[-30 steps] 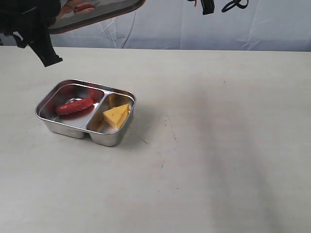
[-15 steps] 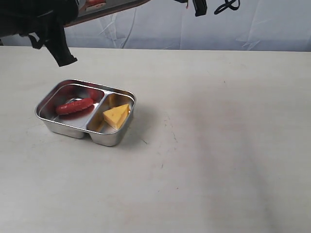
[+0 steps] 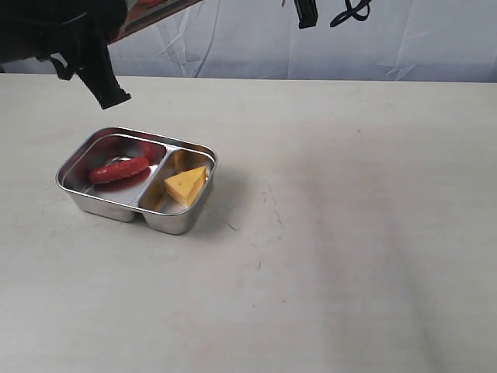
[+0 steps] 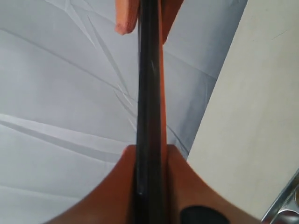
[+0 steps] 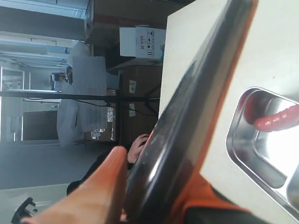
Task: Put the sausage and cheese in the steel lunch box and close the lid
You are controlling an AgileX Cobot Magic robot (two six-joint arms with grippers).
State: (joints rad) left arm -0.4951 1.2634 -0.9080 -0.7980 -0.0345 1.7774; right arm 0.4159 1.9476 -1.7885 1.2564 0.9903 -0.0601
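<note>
The steel lunch box [image 3: 194, 148] sits open on the table's left side. The sausage [image 3: 119, 169] lies in its larger compartment and the cheese [image 3: 186, 185] in the smaller one. The dark lid [image 3: 159, 9] with its orange rim hangs tilted high above the box, mostly cut off by the top of the exterior view. My left gripper [image 4: 149, 156] is shut on the lid [image 4: 149, 93], seen edge-on. My right gripper [image 5: 154, 186] is still closing on the lid [image 5: 196, 93], with the box [image 5: 243, 154] and sausage [image 5: 275, 122] beyond it.
The pale table [image 3: 349, 233] stretches wide to the right of the box. A grey sheet [image 3: 404, 39] hangs behind the far edge. The dark left arm [image 3: 78, 39] hovers over the back left corner; part of the right arm [image 3: 305, 12] shows at the top.
The lid has gone up and rightwards, so less of it shows at the top. The left arm shifted right, and the right arm's visible part moved left. The box, sausage and cheese stayed put.
</note>
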